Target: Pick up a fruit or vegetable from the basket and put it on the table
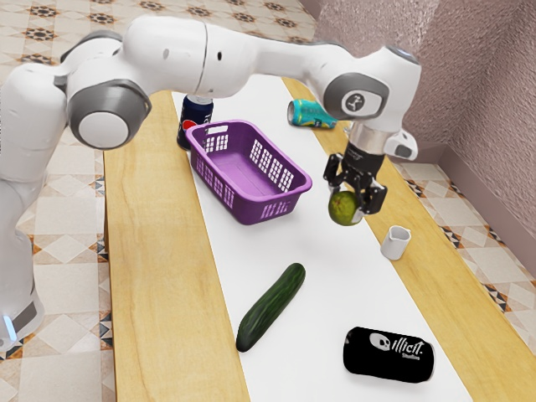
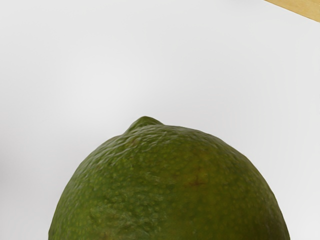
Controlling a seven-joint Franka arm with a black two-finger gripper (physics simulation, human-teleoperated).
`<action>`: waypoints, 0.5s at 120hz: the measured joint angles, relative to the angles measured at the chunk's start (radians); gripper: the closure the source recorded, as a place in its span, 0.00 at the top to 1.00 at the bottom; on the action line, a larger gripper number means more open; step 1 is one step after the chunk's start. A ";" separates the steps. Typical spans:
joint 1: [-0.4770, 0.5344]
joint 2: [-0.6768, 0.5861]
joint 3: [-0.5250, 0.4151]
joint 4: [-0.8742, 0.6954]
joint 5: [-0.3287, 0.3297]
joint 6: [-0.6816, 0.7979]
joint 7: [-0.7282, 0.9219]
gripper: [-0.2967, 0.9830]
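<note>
As the table point(image 1: 155, 251) spreads beneath and the purple basket point(image 1: 264, 209) stands to one side, my gripper point(image 1: 356, 199) clasps a green lime point(image 1: 342, 208) in midair, the placing step at hand, a gentle lowering and release called for next.

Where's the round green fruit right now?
The green fruit is in the gripper, toward the exterior view's right. In that view it shows between the purple basket and the little white cup.
</note>
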 joint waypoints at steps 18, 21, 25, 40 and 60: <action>0.003 0.029 -0.012 0.021 -0.011 -0.003 0.024 0.64; 0.003 0.032 -0.016 0.024 -0.013 -0.003 0.028 0.66; 0.003 0.035 -0.019 0.027 -0.014 -0.003 0.034 0.68; 0.001 0.039 -0.026 0.039 -0.016 -0.001 0.054 0.73; -0.001 0.034 -0.022 0.039 -0.010 -0.004 0.075 0.76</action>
